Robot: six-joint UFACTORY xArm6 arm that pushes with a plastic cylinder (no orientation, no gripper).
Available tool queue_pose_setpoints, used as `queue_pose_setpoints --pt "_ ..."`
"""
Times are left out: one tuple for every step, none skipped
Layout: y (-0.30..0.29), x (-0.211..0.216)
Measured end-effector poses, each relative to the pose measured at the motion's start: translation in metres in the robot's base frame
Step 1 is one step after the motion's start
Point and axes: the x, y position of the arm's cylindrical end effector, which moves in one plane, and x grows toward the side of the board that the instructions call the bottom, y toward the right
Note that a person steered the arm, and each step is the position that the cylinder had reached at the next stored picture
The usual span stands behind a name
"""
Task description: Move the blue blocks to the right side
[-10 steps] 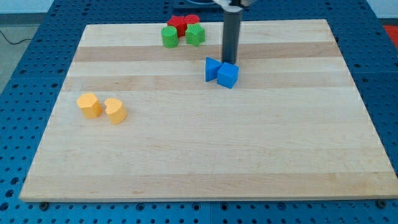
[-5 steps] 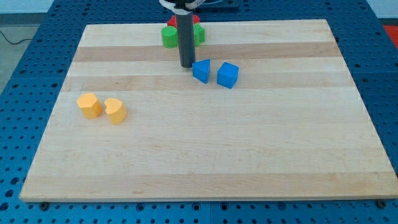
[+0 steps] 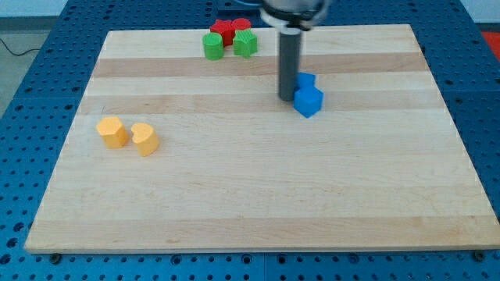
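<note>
1. A pale wooden board [image 3: 258, 195] fills most of the view; its grain runs from the view's left to the view's right in lighter and darker strips.
2. Small dark fasteners sit along the board's bottom edge, near both bottom corners.
3. Around the board lies a blue perforated table surface [image 3: 35, 70], set with a regular grid of small holes; it shows past all four edges.
4. A thin dark cable [image 3: 14, 48] lies on the grey floor beyond the board's top left corner.
5. The light is even and bright, with soft shadows.
</note>
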Motion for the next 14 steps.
queue_pose_setpoints --pt "0.041 0.002" --pt "0.029 0.002" --pt "-0.007 0.011" --pt "-0.026 0.031" --pt "0.004 0.071" --pt "0.036 0.079" --pt "0.037 0.061" --pt "0.037 0.044" --pt "0.062 0.039" --pt "0.075 0.039" --pt "0.053 0.039" --pt "0.016 0.036" --pt "0.01 0.017" --pt "0.025 -0.001"
